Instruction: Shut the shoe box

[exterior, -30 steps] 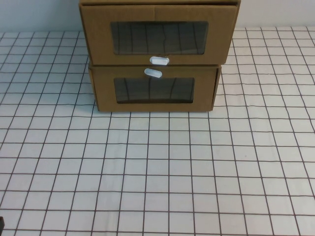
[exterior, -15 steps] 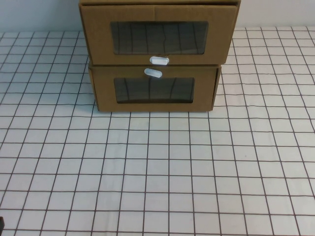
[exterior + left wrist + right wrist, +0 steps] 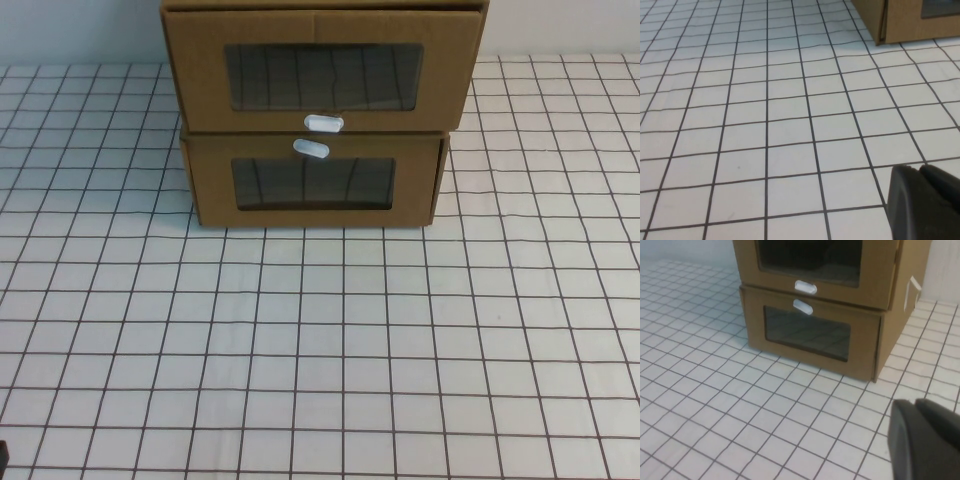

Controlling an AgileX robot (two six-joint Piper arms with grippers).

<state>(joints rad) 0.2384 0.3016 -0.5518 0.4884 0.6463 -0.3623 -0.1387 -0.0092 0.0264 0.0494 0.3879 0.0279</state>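
Stacked 2 high at the far middle of the gridded table (image 3: pixel 320 350): shoe box (image 3: pixel 315 70) on top, tab (image 3: pixel 323 123) under its window, front panel overhanging the similar lower box (image 3: pixel 312 185), so apparently slid out and not yet pushed home; lower box set there as a base. Left gripper (image 3: pixel 925 202) parked low over the near left tiles, well apart from the boxes; right gripper (image 3: pixel 927 440) near right, facing the box fronts; for either, fingers are together.
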